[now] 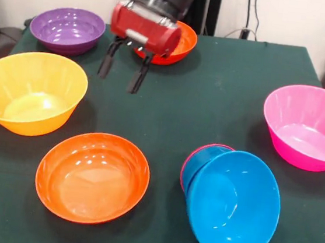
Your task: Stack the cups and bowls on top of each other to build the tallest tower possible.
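— What's lying left to right?

— Yellow-orange bowl [31,92] and purple bowl [68,29] are sitting left, orange bowl [92,176] near centre.

— Your claw [121,69]?

— I'm hovering it spread, gripping nothing, before the far orange bowl [183,43].

— The tower [229,202]?

— It's lying tipped on the surface [213,92], with the pink bowl [307,126] sitting right.

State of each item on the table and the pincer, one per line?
pincer: open, empty, above the table
purple bowl: upright, empty
far orange bowl: upright, partly hidden by the arm
yellow-orange bowl: upright, empty
near orange bowl: upright, empty
pink bowl: upright, empty
blue bowl: tipped on its side, nested pieces behind it
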You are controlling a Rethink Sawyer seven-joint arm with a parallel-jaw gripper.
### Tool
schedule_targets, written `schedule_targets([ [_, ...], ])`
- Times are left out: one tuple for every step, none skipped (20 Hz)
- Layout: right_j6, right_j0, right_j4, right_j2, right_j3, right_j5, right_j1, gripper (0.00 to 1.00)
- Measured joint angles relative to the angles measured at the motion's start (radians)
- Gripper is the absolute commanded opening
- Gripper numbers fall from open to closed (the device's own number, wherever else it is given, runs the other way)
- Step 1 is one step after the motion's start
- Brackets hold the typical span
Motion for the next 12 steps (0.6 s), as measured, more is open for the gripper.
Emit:
schedule_targets([
  [0.0,0.013,0.007,-0.011,0.0,0.001,-0.001,1.0],
  [0.0,0.072,0.033,-0.063,0.0,-0.004,0.0,1.0],
  [0.0,0.112,0.052,-0.101,0.0,-0.012,0.002,1.0],
  [0.0,0.144,0.068,-0.131,0.0,-0.022,0.004,1.0],
  [0.0,0.176,0.083,-0.162,0.0,-0.033,0.006,1.0],
  [0.0,0.198,0.096,-0.184,0.0,-0.042,0.008,1.0],
  [0.0,0.24,0.117,-0.226,0.0,-0.062,0.01,1.0],
  [0.0,0.27,0.132,-0.258,0.0,-0.08,0.011,1.0],
  [0.0,0.298,0.144,-0.291,0.0,-0.103,0.01,1.0],
  [0.0,0.32,0.152,-0.321,-0.001,-0.125,0.007,1.0],
  [0.0,0.33,0.152,-0.337,-0.002,-0.138,0.002,1.0],
  [0.0,0.333,0.152,-0.346,-0.002,-0.144,-0.001,1.0],
])
